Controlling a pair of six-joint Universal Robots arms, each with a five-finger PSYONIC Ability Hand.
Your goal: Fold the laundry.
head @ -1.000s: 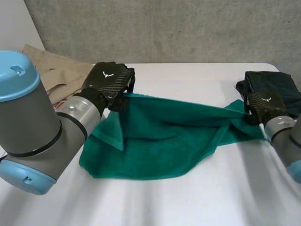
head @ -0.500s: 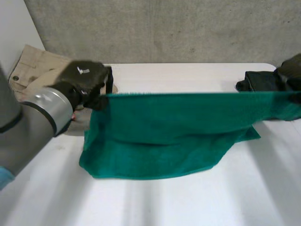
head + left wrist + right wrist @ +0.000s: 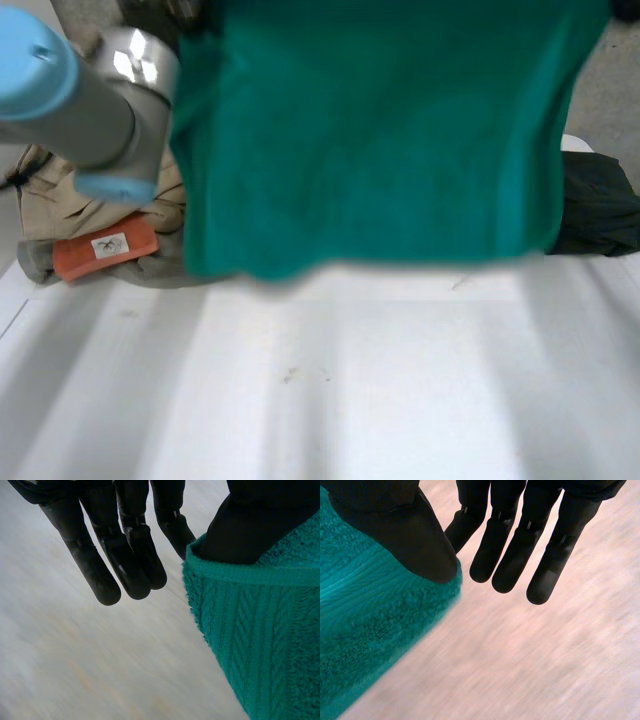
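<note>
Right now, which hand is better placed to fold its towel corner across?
Probably neither: the left thumb clamps the green towel's hemmed corner, while the right hand pinches another corner.

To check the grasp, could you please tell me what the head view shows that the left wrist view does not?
Head view: the green towel hanging spread above the table, plus a beige garment, an orange item and dark clothes. Left wrist view: the left hand gripping the towel's hemmed corner with its thumb, other fingers straight. Both: the towel.
</note>
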